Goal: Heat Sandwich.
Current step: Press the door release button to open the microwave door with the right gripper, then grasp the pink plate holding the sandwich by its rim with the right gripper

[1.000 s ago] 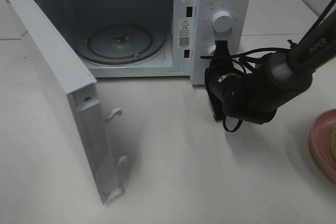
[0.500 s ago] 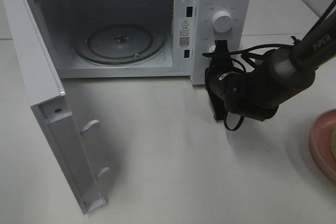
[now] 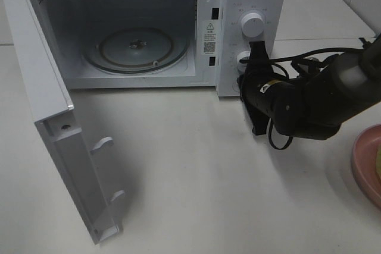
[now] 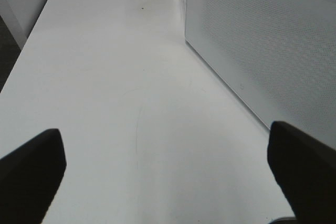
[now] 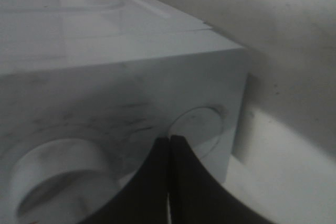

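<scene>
Sandwich (image 3: 378,168), edge showing at 3 o'clock on pink plate (image 3: 362,165): prob. soft, light, squashable, so carrying by plate rim seems safest. R pincer (image 3: 258,52) is pointing, clenched and empty, at microwave dial (image 3: 242,59); L pincer (image 4: 168,171) is gaping, empty.

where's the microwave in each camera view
Exterior high: microwave fills the upper left and middle, door open.
Left wrist: only its dotted door panel, beside the open left gripper.
Right wrist: control panel corner with a knob, close behind the shut right gripper.
Shared landmarks: door (exterior, left wrist); knob area (exterior, right wrist).
</scene>
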